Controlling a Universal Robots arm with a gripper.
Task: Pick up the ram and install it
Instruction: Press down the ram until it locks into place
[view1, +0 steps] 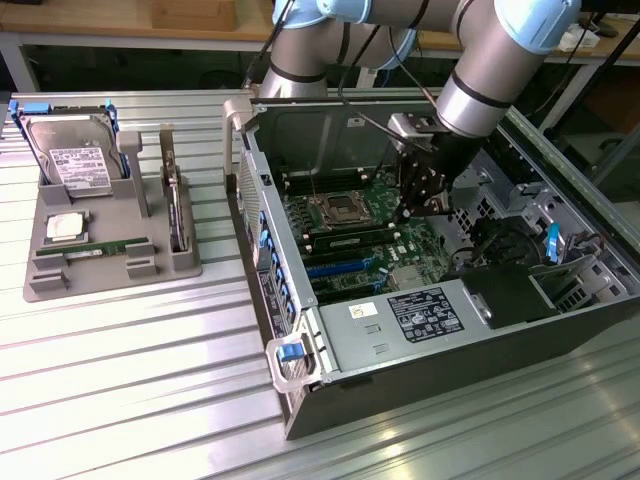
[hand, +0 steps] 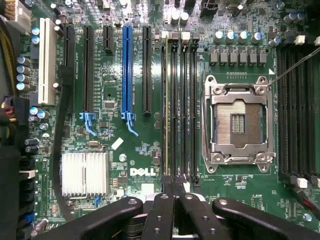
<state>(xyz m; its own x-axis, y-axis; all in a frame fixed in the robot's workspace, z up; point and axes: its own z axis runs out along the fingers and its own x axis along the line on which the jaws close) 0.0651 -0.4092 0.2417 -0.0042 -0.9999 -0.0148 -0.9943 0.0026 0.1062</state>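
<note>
1. Your gripper (hand: 175, 189) is clenched, its black fingers (hand: 161, 210) pressed together. I can see nothing between them, so treat it as empty.
2. It hangs inside the open computer case (view1: 300, 420), low over the board. In the wrist view the fingertips sit at one end of the bank of black memory slots (hand: 180, 105), beside the empty processor socket (hand: 239, 122).
3. One slot at the edge of that bank shows a thin pale line along its length. That is a ram stick standing in the slot, so count the pick as work done.
4. Another ram (view1: 100, 247) lies flat as a green stick along the front of the grey tray (view1: 60, 285), well apart from the gripper and outside the case. By my reading the pick has been made.
5. To press the stick in well, the fingers have to stay shut; clenched as they are, they can push it.
6. Press the stick down at its ends, so it goes in level.
7. Leave the tray alone: the square processor chip (view1: 66, 227) sits just behind the other stick and the hard drive (view1: 75, 155) stands further back. Neither is yours.
8. Leaving the case, watch the case wall and the black cable (hand: 62, 125) running over the board.
</note>
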